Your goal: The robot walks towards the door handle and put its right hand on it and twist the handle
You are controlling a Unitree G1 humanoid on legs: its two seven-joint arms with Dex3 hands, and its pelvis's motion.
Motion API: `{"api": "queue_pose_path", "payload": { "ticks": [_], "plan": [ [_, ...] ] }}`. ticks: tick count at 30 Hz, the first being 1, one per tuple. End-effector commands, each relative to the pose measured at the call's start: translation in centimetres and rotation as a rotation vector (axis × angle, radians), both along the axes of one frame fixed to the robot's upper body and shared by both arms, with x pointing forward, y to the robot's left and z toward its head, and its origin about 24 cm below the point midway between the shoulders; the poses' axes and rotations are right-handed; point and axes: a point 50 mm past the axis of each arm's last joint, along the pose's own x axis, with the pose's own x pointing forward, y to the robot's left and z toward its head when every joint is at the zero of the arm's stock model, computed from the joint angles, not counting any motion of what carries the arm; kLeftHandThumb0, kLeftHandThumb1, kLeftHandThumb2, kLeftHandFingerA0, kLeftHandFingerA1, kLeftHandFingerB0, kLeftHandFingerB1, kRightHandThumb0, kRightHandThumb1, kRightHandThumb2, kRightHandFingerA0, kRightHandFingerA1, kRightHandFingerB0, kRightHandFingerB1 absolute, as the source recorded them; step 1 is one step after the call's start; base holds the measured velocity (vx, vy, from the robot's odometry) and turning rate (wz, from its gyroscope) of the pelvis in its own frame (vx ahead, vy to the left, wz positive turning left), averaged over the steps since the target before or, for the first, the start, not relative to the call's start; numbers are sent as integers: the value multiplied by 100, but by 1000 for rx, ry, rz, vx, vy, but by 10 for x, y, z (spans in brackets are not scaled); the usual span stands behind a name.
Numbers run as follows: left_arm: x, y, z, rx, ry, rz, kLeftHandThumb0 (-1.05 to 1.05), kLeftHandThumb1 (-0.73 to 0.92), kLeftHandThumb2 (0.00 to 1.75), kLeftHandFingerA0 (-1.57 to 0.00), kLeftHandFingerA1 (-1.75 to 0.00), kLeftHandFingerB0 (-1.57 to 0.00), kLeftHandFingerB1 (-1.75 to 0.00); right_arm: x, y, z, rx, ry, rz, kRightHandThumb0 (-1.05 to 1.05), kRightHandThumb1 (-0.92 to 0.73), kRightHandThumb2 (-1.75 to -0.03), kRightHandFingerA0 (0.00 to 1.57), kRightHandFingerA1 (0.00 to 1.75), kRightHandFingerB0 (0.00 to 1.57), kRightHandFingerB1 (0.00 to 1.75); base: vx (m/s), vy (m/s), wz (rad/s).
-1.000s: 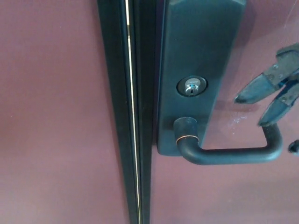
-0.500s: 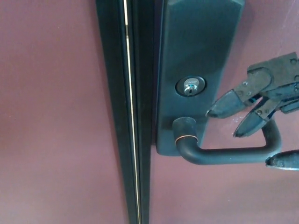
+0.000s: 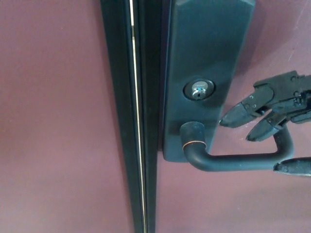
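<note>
Robot hand (image 3: 274,128) slightly farther right

Door handle and right hand at the right side of the door

On the maroon door (image 3: 58,145), the tall dark metal backplate (image 3: 204,58) stands just right of the dark vertical door frame strip (image 3: 133,121). The round silver keyhole cylinder (image 3: 199,90) sits in the backplate, directly above the dark curved lever handle (image 3: 233,160), which runs toward the door's right edge. The black robot right hand (image 3: 277,121) is at that end, two fingers above the lever and the thumb below it.
</note>
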Motion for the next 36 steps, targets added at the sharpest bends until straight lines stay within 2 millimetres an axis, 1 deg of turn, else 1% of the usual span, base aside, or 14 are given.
{"api": "queue_pose_path", "payload": {
  "ticks": [1,6,9,18,23,27,36],
  "plan": [
    [-5,3,0,5,18,3,-43,49,76,-68,-60,-46,-51,6,-9,-4,-67,-46,-73,-15,-64,-59,47,47,41,39,0,0,0],
    [-5,2,0,4,19,1,-43,49,76,-68,-60,-46,-51,7,-12,-5,-81,-58,-85,-15,-64,-59,47,47,41,39,0,0,0],
    [-9,3,-1,4,33,11,-43,49,76,-68,-60,-46,-51,7,-13,-12,-91,-57,-96,-17,-65,-59,46,46,41,39,0,0,0],
    [-11,3,-1,10,39,10,-43,49,77,-69,-61,-48,-52,9,-13,-22,-104,-33,-90,-18,-66,-59,46,45,41,38,0,0,0],
    [-9,3,0,7,35,10,-43,49,77,-69,-61,-48,-52,11,-11,-24,-108,-31,-85,-18,-66,-59,46,45,41,38,0,0,0],
    [-10,3,-1,2,29,7,-43,49,77,-69,-61,-48,-52,12,-3,-29,-120,-19,-62,-18,-66,-59,46,45,41,38,0,0,0],
    [-10,3,-1,3,31,17,-43,49,77,-69,-61,-48,-52,16,4,-30,-160,-9,-33,-18,-67,-60,45,44,41,38,0,0,0]
  ]
}}
